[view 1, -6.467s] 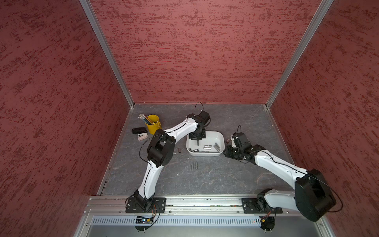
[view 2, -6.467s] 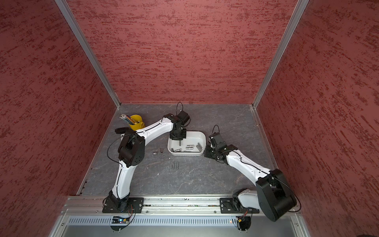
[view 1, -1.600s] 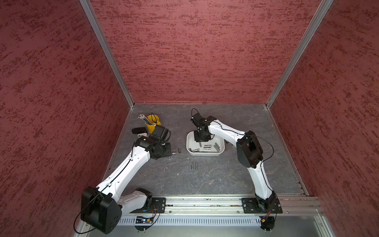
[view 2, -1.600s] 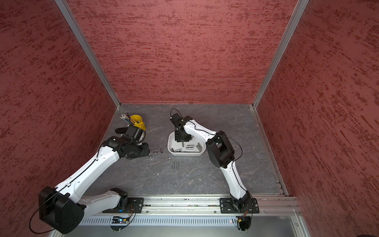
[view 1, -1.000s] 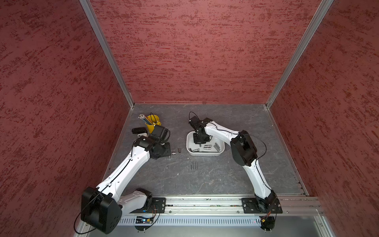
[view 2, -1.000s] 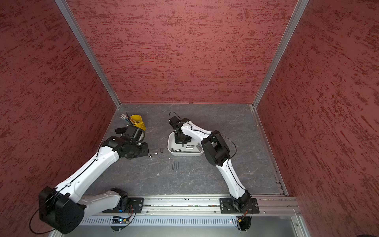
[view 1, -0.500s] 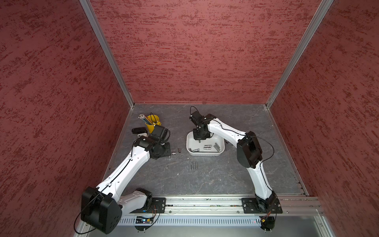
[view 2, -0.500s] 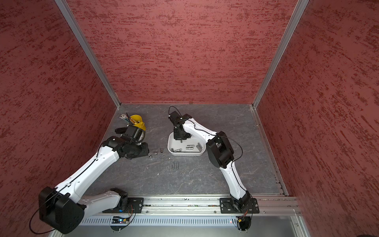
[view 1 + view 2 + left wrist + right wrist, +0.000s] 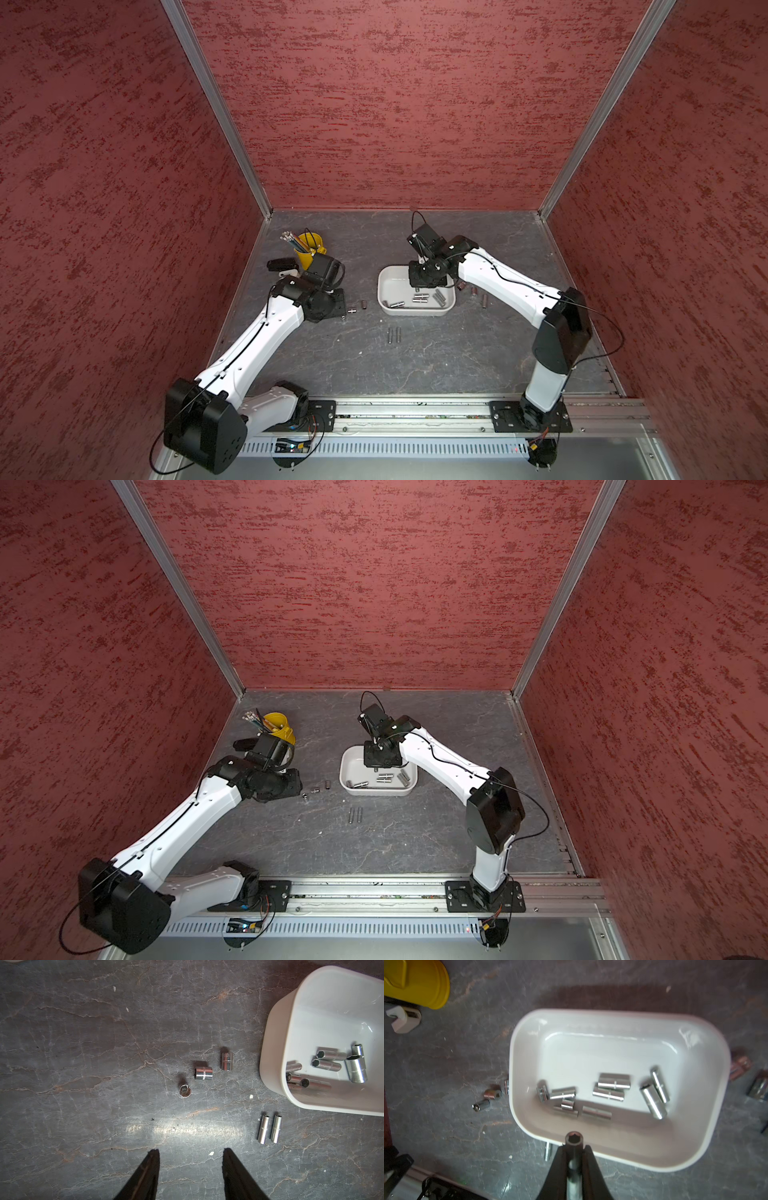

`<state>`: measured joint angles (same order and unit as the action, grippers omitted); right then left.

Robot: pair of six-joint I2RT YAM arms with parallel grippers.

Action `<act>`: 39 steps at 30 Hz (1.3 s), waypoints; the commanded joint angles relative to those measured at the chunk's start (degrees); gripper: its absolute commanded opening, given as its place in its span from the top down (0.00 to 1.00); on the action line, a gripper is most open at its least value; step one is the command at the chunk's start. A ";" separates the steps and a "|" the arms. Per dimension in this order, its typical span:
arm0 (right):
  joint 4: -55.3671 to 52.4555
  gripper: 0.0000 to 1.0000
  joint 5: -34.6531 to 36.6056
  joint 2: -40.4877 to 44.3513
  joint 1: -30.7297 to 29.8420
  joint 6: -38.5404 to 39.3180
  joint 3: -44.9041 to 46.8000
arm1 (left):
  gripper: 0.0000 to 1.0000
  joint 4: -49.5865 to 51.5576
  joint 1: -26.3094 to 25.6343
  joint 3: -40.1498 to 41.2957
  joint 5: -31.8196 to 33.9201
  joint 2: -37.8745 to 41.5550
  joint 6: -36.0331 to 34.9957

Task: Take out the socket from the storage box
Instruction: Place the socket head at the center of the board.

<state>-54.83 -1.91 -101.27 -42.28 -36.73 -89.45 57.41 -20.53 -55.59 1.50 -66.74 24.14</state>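
Note:
The white storage box (image 9: 380,286) (image 9: 343,771) sits mid-table in both top views, with several chrome sockets (image 9: 610,1088) lying loose inside. My right gripper (image 9: 574,1148) hangs above the box and is shut on one slim socket (image 9: 574,1140), whose hex opening pokes out past the fingertips over the box rim (image 9: 517,1059). In a top view the right gripper (image 9: 419,286) is over the far part of the box. My left gripper (image 9: 190,1152) stands open and empty over bare table to the left of the box (image 9: 272,1043).
Three short sockets (image 9: 203,1073) lie left of the box and two slim ones (image 9: 394,335) in front of it. More sockets (image 9: 478,293) lie to its right. A yellow pencil cup (image 9: 309,249) and small black and white items (image 9: 282,266) stand far left.
The right arm has swung to the left and its gripper has risen from the box floor with the socket in its grip. The left arm has risen and swung to the left, and its gripper has opened.

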 commanded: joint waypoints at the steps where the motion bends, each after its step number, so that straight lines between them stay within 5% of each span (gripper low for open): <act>1: 6.04 0.95 -1.63 5.03 -3.04 -4.62 7.54 | 0.48 -0.63 0.15 0.41 -0.26 0.10 -0.48; 10: 18.13 0.95 -1.93 6.34 -10.02 -13.21 22.85 | 0.49 -0.81 0.21 0.51 -0.61 0.51 -0.52; 27: 24.70 0.94 -0.14 -2.57 -11.33 -15.72 24.67 | 0.49 -0.81 0.17 0.58 -0.48 0.47 -0.50; 39: 25.82 0.81 -0.13 -4.38 -11.33 -16.52 27.04 | 0.49 -0.87 -0.03 0.68 -0.45 0.23 -0.50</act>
<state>-29.74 -3.20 -104.49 -53.32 -52.56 -63.35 57.39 -20.53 -55.29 1.34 -66.74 24.12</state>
